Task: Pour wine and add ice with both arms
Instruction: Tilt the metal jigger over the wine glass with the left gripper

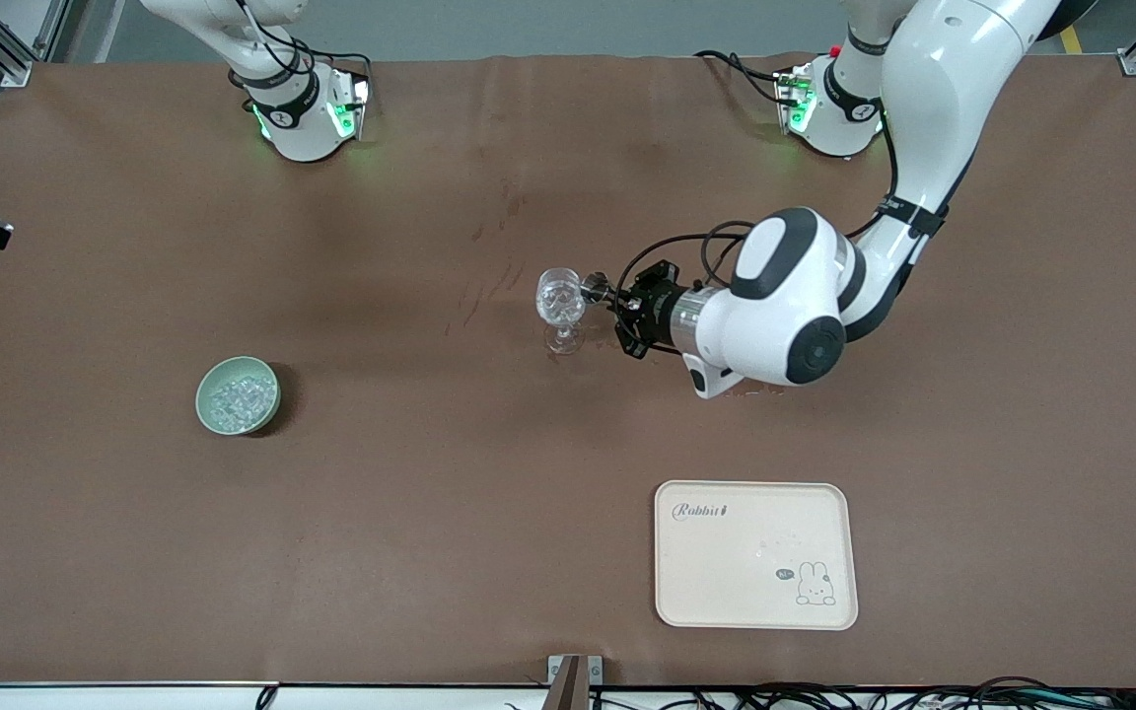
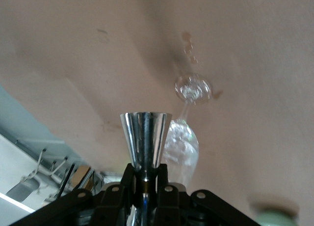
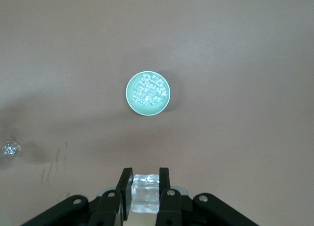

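Observation:
A clear stemmed glass [image 1: 561,301] stands upright at mid-table; its bowl looks whitish inside. My left gripper [image 1: 619,299] is shut on a steel jigger [image 1: 596,287], held sideways with its mouth at the glass's rim. In the left wrist view the jigger [image 2: 145,137] sits between the jaws of the left gripper [image 2: 145,174], beside the glass [image 2: 182,150]. My right gripper [image 3: 145,179] is shut on one ice cube [image 3: 145,192], high over the table. It shows at the left edge of the front view. The pale green bowl [image 1: 205,394] holds several ice cubes [image 1: 240,397], also in the right wrist view [image 3: 148,90].
A cream tray [image 1: 755,582] with a rabbit print lies nearer the front camera, toward the left arm's end. Dark stains [image 1: 489,229] mark the brown table cover between the glass and the bases. The glass also shows small in the right wrist view [image 3: 11,149].

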You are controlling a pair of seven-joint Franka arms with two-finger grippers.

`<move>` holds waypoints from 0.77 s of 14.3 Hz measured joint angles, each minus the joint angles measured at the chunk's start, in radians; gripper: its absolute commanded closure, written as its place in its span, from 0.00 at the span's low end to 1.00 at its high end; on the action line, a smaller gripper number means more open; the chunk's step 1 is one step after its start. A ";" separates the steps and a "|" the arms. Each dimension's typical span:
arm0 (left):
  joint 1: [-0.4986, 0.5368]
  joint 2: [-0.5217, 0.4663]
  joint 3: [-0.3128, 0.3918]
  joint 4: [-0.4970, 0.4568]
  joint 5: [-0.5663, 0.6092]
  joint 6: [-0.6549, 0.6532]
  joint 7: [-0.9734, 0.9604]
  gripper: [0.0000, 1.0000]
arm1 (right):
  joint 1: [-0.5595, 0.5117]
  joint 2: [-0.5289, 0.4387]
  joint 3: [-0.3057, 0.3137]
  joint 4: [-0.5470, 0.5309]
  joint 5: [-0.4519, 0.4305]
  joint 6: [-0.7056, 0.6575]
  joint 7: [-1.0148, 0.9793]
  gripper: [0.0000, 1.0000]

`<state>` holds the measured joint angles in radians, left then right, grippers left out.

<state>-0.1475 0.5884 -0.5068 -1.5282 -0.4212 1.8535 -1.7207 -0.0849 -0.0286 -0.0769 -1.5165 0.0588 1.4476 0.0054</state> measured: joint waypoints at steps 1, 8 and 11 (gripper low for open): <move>-0.013 -0.003 -0.001 0.002 0.029 0.001 -0.042 0.99 | 0.000 0.001 0.001 0.000 0.000 0.000 0.000 1.00; -0.114 -0.011 -0.001 0.042 0.181 0.008 -0.295 0.99 | 0.000 0.004 0.004 0.000 0.000 0.000 0.000 1.00; -0.124 -0.011 0.001 0.042 0.198 0.008 -0.333 0.99 | -0.001 0.004 0.004 0.000 0.000 0.000 0.000 1.00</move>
<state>-0.2718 0.5776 -0.5061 -1.4859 -0.2227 1.8617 -2.0535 -0.0856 -0.0250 -0.0733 -1.5165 0.0587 1.4474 0.0054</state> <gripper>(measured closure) 0.789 0.744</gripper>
